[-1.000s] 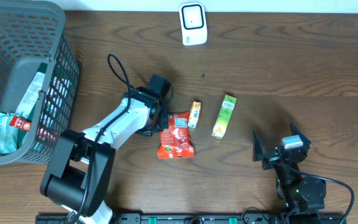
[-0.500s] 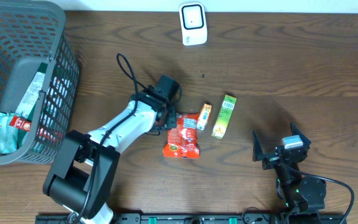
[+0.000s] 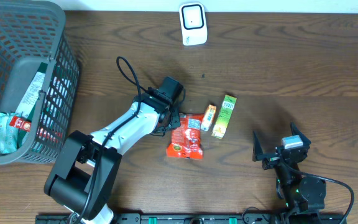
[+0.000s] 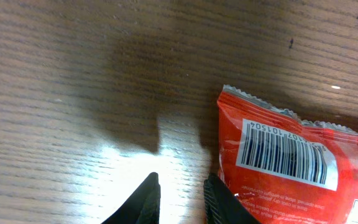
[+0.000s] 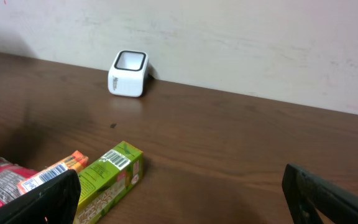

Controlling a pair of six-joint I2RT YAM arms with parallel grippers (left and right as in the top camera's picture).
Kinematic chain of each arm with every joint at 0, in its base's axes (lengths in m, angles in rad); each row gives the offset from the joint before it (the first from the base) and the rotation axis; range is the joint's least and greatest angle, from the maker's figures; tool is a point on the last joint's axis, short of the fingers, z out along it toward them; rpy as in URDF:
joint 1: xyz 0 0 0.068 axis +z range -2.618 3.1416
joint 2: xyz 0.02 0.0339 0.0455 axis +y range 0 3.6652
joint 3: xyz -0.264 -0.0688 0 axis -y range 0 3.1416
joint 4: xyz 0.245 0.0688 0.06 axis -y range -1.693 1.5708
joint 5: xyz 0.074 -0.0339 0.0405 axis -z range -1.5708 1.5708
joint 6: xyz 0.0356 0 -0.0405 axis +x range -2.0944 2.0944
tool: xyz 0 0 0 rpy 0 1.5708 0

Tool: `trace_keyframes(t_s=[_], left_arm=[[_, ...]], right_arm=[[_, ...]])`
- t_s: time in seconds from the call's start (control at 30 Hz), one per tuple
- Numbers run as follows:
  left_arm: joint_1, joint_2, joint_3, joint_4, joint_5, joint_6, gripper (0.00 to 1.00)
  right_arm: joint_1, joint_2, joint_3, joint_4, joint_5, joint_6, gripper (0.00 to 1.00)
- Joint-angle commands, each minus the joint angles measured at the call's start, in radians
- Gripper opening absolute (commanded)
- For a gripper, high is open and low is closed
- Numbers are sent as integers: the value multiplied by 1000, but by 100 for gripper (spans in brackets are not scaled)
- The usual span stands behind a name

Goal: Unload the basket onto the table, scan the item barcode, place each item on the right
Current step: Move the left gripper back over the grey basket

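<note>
Overhead, nearest the robot's base, the right hand point(image 3: 276, 144) is seen parked, its fingers spread wide with nothing between them. Farther out, in the left wrist view, the left hand point(image 4: 180, 182) is held low over the table point(image 4: 73, 74). Its fingers are only narrowly apart and bare wood shows in the gap, so nothing is clamped. One fingertip lies just against the crimped edge of the red snack packet point(image 4: 260, 199), which lies flat with its barcode label point(image 4: 284, 158) turned upward. Just beyond the packet an orange snack bar point(image 3: 209, 117) and a green carton point(image 3: 224, 116) are laid side by side. The white scanner point(image 3: 192, 23) is stood well apart at the far edge.

The step in hand is judged to be the pushing of the packet across the table. The fingers should then be widened and closed on the crimped seam, so that the label is left uncovered. The foil is likely to sag and crinkle, so the packet should be lifted gently. The label should be kept flat and presented squarely to the scanner's window.
</note>
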Motion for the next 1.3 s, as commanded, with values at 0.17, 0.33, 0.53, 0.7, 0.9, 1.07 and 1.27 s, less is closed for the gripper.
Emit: trace_keyframes(t_s=[0.17, 0.33, 0.53, 0.7, 0.9, 1.07, 1.27], left_arm=[[18, -46, 82, -101, -64, 63, 35], [63, -100, 176, -238, -68, 153, 40], [134, -129, 356, -446, -68, 241, 44], [208, -129, 554, -605, -68, 288, 46], [289, -130, 771, -717, -172, 287, 51], [388, -160, 864, -706, -261, 288, 56], [535, -206, 864, -626, -271, 287, 56]], right_arm=[[5, -5, -1, -3, -1, 11, 99], [5, -5, -1, -3, -1, 11, 99], [5, -5, -1, -3, -1, 11, 99], [5, -5, -1, -3, -1, 11, 99], [5, -5, -1, -3, -1, 11, 99], [5, -5, -1, -3, -1, 11, 99], [5, -5, -1, -3, -1, 11, 99]])
